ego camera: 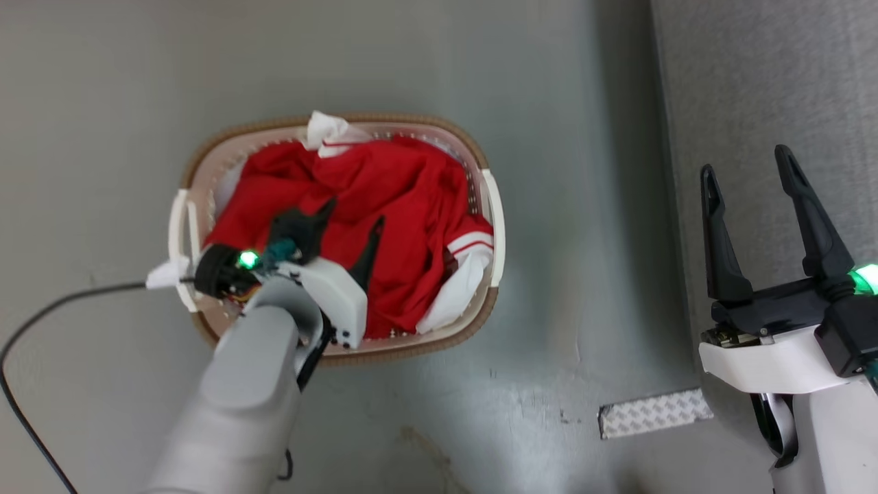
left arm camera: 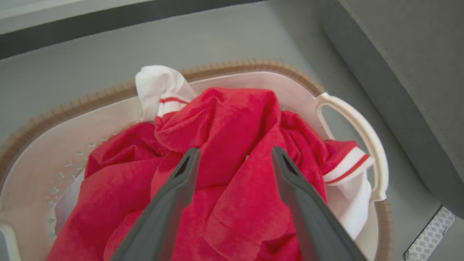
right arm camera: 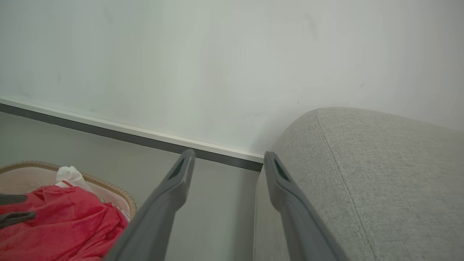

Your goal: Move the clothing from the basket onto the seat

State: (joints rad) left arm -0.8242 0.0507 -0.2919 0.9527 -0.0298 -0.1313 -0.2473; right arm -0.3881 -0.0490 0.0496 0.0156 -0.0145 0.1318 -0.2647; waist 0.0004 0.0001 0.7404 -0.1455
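Basket [ego camera: 495, 219] base buried under clothing [ego camera: 405, 199] — near-left rim behind left forearm [ego camera: 240, 384]; seat [ego camera: 768, 82] cut off at right edge.

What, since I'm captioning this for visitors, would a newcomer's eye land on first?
The bright red clothing heaped in the basket on the grey floor, mid-picture in the head view, catches the eye first, with the left gripper open right over it. At the right, the right gripper stands open by the grey seat.

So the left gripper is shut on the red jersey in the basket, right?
No. The left gripper is open, its two fingers spread apart over the red jersey in the basket, gripping nothing. The left wrist view shows it.
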